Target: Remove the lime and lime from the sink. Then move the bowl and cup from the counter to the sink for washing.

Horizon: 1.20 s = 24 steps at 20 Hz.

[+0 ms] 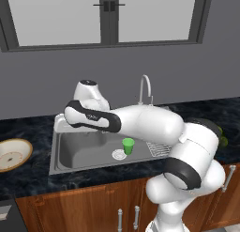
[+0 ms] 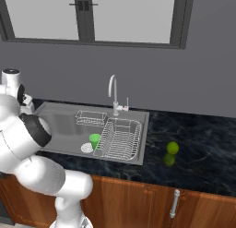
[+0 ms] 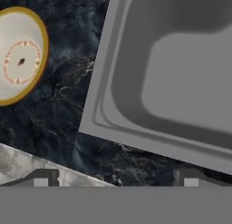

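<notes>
While the gripper [image 3: 115, 178] hangs over the sink's [image 3: 136, 78] left rim with fingers [image 3: 41, 177] spread wide and empty, the bowl [image 3: 20, 60] sits on the counter [image 3: 68, 105] well left of them. Cup [image 1: 128, 146] stands in the sink; both limes [image 2: 171, 153] lie on the counter right of it.

1. I see open black marbled stone counter [image 3: 68, 123] between the wide tan-rimmed bowl [image 3: 20, 55] and the left rim of the grey steel sink [image 3: 118, 73]; nothing stands on that strip.
2. Left half of the basin floor is bare.
3. Small bright green cup [image 1: 128, 146] stands upright near the white drain [image 1: 119, 154], just beside the wire rack [image 2: 120, 139].
4. Curved chrome faucet [image 2: 112, 91] rises behind the basin.
5. Two round green limes [image 2: 171, 153] lie together on the right counter, well apart from the sink.
</notes>
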Motion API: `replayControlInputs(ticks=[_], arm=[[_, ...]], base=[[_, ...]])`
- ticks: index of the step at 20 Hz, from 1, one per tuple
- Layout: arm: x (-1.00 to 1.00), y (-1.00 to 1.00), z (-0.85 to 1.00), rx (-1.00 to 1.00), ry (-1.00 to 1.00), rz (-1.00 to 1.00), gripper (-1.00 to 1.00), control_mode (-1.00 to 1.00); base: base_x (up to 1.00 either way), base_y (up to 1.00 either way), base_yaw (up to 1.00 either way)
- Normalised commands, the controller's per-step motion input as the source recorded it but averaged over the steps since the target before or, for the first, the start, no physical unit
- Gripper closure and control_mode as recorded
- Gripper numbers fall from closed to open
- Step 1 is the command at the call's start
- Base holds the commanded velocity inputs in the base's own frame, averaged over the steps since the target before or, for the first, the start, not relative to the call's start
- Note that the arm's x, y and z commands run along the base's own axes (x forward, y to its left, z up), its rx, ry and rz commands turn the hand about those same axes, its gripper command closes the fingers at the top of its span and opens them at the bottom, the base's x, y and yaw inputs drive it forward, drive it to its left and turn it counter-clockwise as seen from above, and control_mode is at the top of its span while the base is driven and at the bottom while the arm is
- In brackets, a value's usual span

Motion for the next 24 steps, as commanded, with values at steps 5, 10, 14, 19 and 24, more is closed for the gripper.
replayControlInputs(ticks=[5,10,14,19,24], arm=[[0.10,0.45,-0.04,0.00,0.04,-0.08,-1.00,-1.00],[0.16,0.45,-0.10,0.00,0.03,-0.10,-1.00,-1.00],[0.12,0.42,-0.14,0.00,0.07,-0.10,-1.00,-1.00],[0.14,0.39,-0.12,0.00,0.06,-0.09,-1.00,-1.00],[0.19,0.33,-0.13,0.00,0.03,-0.07,-1.00,-1.00]], base=[[0.00,0.00,0.00],[0.00,0.00,0.00],[0.00,0.00,0.00],[0.00,0.00,0.00],[0.00,0.00,0.00]])
